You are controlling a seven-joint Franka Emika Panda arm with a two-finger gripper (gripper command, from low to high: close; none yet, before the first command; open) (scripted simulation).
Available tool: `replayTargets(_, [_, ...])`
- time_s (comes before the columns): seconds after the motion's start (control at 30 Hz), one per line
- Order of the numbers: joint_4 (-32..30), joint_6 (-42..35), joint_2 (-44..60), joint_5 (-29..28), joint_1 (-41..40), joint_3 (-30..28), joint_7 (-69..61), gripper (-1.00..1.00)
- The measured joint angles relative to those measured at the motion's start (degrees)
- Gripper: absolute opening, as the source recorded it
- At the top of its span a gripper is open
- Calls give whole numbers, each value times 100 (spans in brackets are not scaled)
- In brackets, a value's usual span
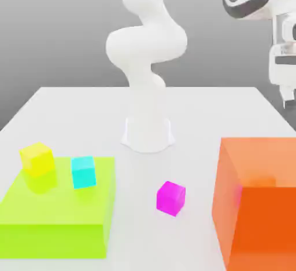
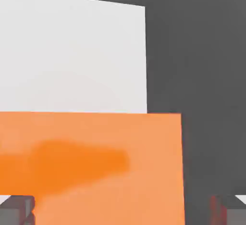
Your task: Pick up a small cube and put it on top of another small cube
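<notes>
Orange block point(image 1: 257, 200); small cube point(image 1: 171, 198) corner-forward.

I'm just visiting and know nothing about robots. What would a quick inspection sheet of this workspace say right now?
Surface: white table, arm base standing on it.
Job's things: one small magenta cube on the bare table between the two big blocks; a yellow and a cyan one on the lime-green block.
Clutter: a flat lime-green block; large orange block at the exterior view's right.
Grippers: gripper high above the orange block, holding nothing; fingers apart in the hand view.
Cables: nothing seen.
Surroundings: plain grey backdrop.
</notes>
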Motion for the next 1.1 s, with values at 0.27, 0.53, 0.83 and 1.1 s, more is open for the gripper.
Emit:
replayTargets(0.27, [-459,527,964,-221,678,389,-1852,0])
replayTargets(0.53, [-1070,1291,1576,-187,872,560,-3569,0])
replayTargets(0.83, [-1046,2675,2932,-632,1175,-10,-3566,-100])
replayTargets(1.1, [-1077,2534,2774,-568,1125,55,-3620,-100])
